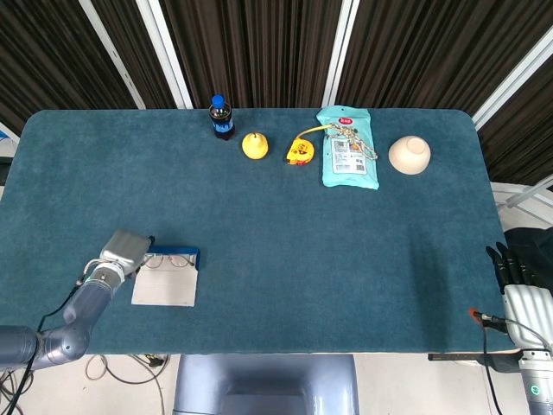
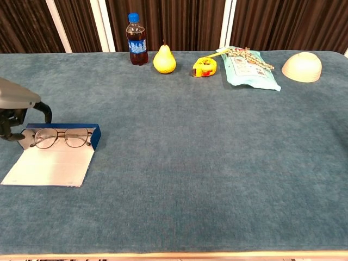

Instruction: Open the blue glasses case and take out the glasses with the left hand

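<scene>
The blue glasses case [image 2: 54,155] is being seen lying open flat on the table [image 2: 206,163], pale lining up, blue edge along its far side. The glasses [image 2: 61,138] are being seen resting folded inside, against that edge. The left hand [image 2: 16,111] is being held at the case's 9 o'clock end, dark fingers [image 2: 45,111] curled down beside the glasses; whether anything is being pinched cannot be told. The right hand [image 1: 517,270] is being kept off the table's 4 o'clock corner, fingers straight and close together, nothing in them. A bottle [image 2: 137,40], pear [image 2: 164,60], tape measure [image 2: 204,67], packet [image 2: 250,68] and bowl [image 2: 302,66] are being seen along the 12 o'clock edge.
</scene>
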{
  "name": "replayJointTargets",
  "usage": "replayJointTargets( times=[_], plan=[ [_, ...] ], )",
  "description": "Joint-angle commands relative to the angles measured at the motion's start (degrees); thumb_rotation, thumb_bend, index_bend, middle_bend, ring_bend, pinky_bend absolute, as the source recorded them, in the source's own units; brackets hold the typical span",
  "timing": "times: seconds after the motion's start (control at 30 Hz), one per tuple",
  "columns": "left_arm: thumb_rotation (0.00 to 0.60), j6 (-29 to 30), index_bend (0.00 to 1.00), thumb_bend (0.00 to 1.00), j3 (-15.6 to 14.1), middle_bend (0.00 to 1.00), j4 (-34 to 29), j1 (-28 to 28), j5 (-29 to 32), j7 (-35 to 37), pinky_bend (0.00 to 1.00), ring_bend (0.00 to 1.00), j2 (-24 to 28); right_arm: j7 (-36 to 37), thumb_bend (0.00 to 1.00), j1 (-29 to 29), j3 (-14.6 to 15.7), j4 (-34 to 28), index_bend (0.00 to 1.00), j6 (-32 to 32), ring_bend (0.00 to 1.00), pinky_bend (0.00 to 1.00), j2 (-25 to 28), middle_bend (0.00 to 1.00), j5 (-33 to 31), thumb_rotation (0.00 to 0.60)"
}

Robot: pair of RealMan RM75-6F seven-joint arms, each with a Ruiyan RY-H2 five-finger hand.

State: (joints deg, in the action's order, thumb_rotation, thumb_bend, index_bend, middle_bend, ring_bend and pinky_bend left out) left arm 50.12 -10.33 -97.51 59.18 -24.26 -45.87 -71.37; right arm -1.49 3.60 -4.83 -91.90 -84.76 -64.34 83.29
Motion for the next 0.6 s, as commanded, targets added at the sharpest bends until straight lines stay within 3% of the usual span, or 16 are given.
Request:
replayJointTargets(
  times=[0.03,0.33,0.6],
  plan=[
    [0.6,2.03,0.27,0.37,1.9,0.93,0.55,-1.61,-2.53,3.05,0.93,0.82,-0.75,0.04,0.17,0.0,-0.03,0.01,0.0,-0.02,0.0,0.21,0.0,0.0,-0.01,0.6],
    [0.6,6.37,0.38,0.33,4.38,0.95,5.48,-5.89,-13.56,9.14,0.95,0.85,-6.61,0.06,0.17,0.0,-0.06,0.05,0.0,-0.01,0.0,0.21,-0.01,0.0,-0.08,0.6],
    [0.6,6.13,0.41,0.32,5.21,0.95,8.18,-6.94,-16.31,8.72,0.95,0.85,-9.7,0.29,0.17,0.05,-0.11,0.02,0.0,0.22,0.0,0.21,0.1,0.0,-0.26,0.6]
  ],
)
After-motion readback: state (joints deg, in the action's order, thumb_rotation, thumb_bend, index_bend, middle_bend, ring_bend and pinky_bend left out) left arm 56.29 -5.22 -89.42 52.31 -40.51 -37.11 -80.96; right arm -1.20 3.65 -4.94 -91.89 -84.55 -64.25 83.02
